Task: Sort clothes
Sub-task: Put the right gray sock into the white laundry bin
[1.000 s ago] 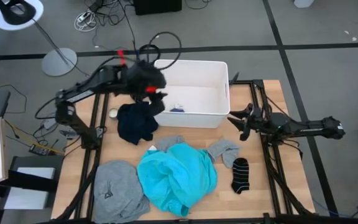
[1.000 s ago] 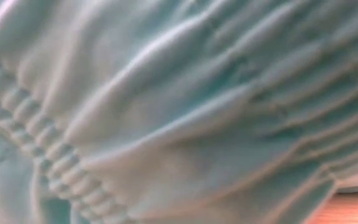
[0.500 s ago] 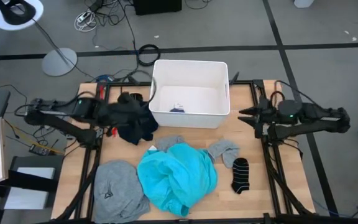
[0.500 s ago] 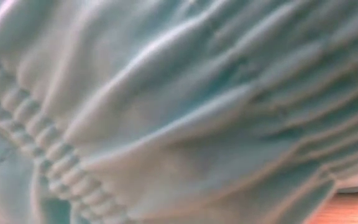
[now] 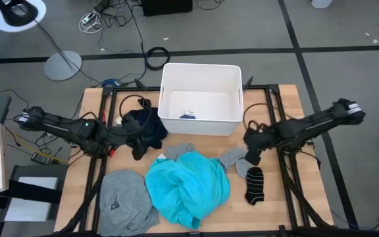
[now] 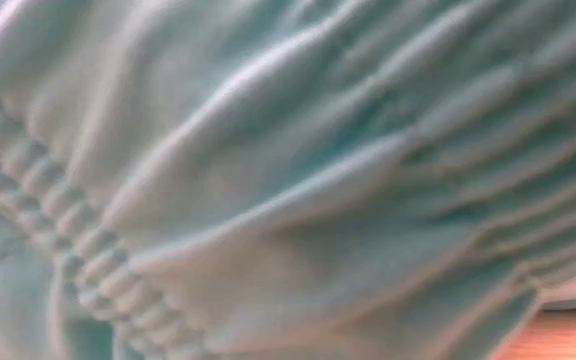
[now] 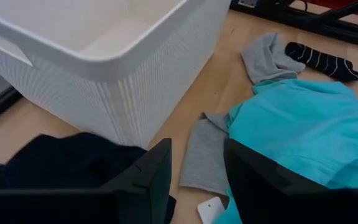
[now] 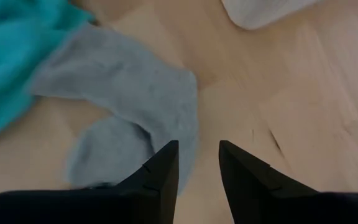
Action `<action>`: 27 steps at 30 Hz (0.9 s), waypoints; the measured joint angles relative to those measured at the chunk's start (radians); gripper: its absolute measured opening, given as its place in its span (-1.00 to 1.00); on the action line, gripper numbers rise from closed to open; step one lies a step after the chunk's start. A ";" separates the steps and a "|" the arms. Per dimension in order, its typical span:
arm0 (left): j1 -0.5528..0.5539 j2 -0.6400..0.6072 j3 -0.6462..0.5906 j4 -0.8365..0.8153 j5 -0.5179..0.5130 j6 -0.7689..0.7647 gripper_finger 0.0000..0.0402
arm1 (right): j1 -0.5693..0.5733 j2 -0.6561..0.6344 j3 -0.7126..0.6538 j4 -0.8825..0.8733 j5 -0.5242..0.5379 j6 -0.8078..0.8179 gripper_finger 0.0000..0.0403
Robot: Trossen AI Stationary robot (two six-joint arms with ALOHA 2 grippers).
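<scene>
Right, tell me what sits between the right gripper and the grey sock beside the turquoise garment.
Nothing visible. The right gripper, fingers open, hangs just above the grey sock; the turquoise garment and the black sock lie beside it.

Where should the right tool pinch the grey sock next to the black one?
Probably from straight above, on the bunched fold of the grey sock where it doubles over. It lies flat and crumpled on the table, so only raised folds give purchase. The right tool hangs open just above it, clear of the black sock.
</scene>
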State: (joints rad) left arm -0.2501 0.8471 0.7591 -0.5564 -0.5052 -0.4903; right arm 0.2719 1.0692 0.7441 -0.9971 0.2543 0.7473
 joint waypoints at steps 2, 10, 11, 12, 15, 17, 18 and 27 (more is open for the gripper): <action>-0.001 0.001 -0.022 0.017 0.001 -0.024 -0.24 | 0.024 0.064 0.000 0.004 0.013 0.022 -0.43; -0.007 0.002 -0.074 0.055 0.006 -0.035 -0.24 | 0.083 0.245 -0.021 0.162 0.014 0.047 -0.44; -0.012 0.002 -0.080 0.069 0.006 -0.034 -0.24 | 0.088 0.258 -0.034 0.189 0.014 0.049 -0.44; -0.018 0.002 -0.084 0.078 0.006 -0.034 -0.24 | 0.091 0.270 -0.052 0.219 0.014 0.059 -0.44; -0.034 0.002 -0.093 0.092 0.003 -0.034 -0.24 | 0.100 0.293 -0.121 0.325 0.014 0.098 -0.44; -0.041 0.002 -0.093 0.082 -0.002 -0.034 -0.24 | 0.105 0.302 -0.165 0.397 0.023 0.127 -0.47; -0.041 0.002 -0.093 0.083 -0.003 -0.033 -0.24 | 0.108 0.302 -0.184 0.431 0.030 0.140 -0.51; -0.030 0.003 -0.093 0.056 -0.034 -0.062 -0.24 | 0.129 0.180 -0.097 0.244 0.036 0.182 -0.96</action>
State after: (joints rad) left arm -0.2802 0.8497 0.6662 -0.4999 -0.5392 -0.5522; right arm 0.4011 1.2489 0.6467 -0.7532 0.2900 0.9291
